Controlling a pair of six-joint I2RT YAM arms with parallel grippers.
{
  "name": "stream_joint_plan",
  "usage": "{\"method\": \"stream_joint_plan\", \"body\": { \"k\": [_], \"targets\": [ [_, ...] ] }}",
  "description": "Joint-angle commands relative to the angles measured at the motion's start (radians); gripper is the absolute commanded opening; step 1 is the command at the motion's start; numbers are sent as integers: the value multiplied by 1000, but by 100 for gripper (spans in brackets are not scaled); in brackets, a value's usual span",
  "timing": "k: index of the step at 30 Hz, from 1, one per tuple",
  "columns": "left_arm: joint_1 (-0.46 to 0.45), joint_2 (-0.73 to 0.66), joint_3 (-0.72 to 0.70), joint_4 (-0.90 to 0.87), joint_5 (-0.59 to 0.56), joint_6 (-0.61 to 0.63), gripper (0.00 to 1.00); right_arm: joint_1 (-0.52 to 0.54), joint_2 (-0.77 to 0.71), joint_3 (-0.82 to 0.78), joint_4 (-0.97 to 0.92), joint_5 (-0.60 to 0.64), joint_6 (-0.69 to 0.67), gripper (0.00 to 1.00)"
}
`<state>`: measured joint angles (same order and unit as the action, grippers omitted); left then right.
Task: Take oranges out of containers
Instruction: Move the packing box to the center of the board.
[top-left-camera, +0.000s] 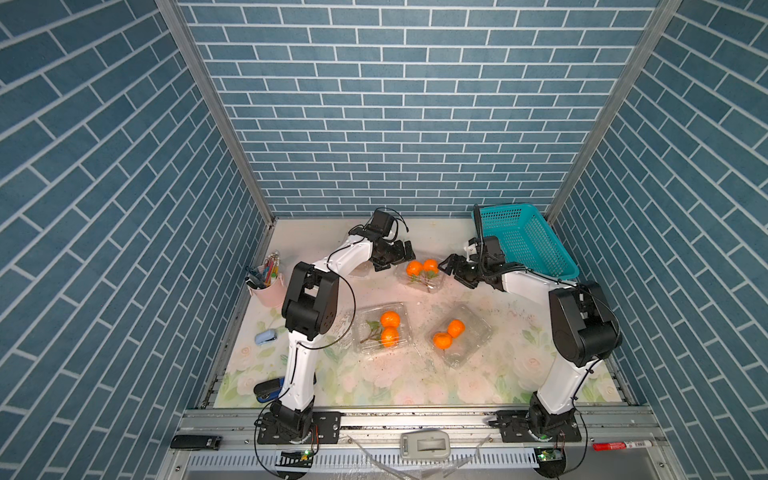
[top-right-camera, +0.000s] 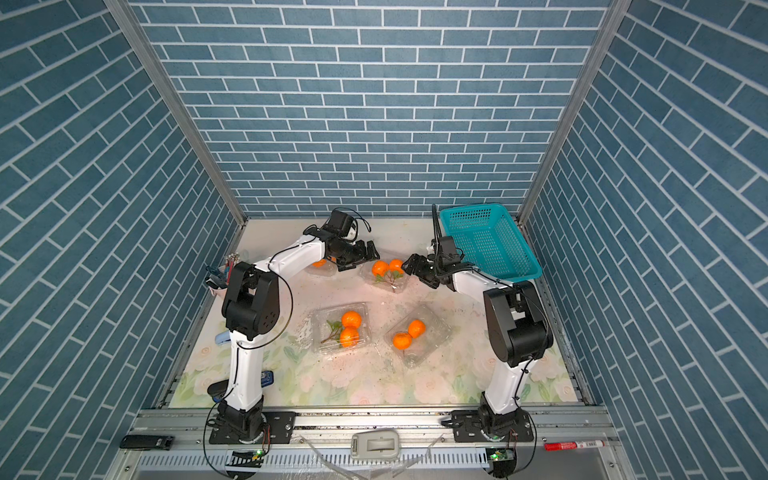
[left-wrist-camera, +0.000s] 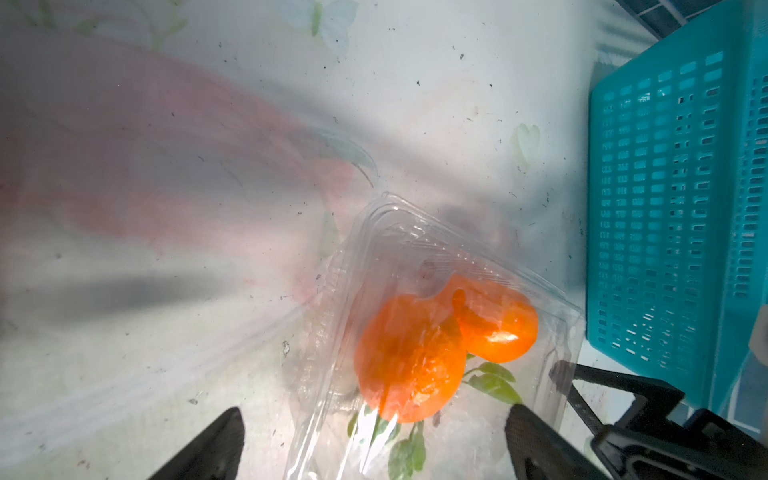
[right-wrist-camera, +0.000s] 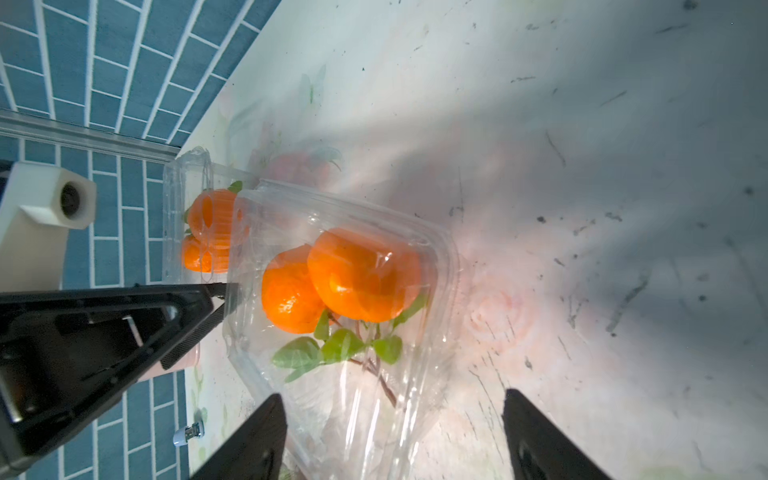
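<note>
The left gripper (top-left-camera: 396, 260) and right gripper (top-left-camera: 455, 274), both with jaws apart, flank the box (top-left-camera: 433, 285) above centre in a top view, oranges (top-left-camera: 414, 269) inside; pin its base, then prise it open slowly.

The container (right-wrist-camera: 444, 257) is showing thin, clear, glossy plastic catching glare, and the oranges (right-wrist-camera: 361, 274) inside are gleaming with smooth, faintly dimpled skin. The basket (left-wrist-camera: 665, 187) is looking like perforated teal plastic, while the table (right-wrist-camera: 602, 145) is wearing a matt floral covering, scuffed and speckled dark. The fingers (left-wrist-camera: 528, 432) of the left gripper (left-wrist-camera: 374, 409) are presenting matt black, finely textured faces.
</note>
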<state>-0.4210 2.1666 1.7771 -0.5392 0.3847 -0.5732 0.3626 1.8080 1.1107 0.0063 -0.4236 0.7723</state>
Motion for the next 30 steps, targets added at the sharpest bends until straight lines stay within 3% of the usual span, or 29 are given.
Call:
{"method": "stream_joint_plan", "body": {
  "k": [1, 6, 17, 30],
  "targets": [
    [4, -33, -36, 70, 22, 43, 99, 8, -18, -20, 105, -41, 89, 80],
    [4, -35, -61, 143, 95, 31, 99, 15, -5, -30, 168, -44, 131, 77],
    [4, -42, -94, 200, 136, -21, 99, 24, 24, -56, 298, -63, 227, 73],
    [16, -44, -99, 188, 114, -16, 99, 10, -56, -108, 262, -38, 189, 73]
  ]
}}
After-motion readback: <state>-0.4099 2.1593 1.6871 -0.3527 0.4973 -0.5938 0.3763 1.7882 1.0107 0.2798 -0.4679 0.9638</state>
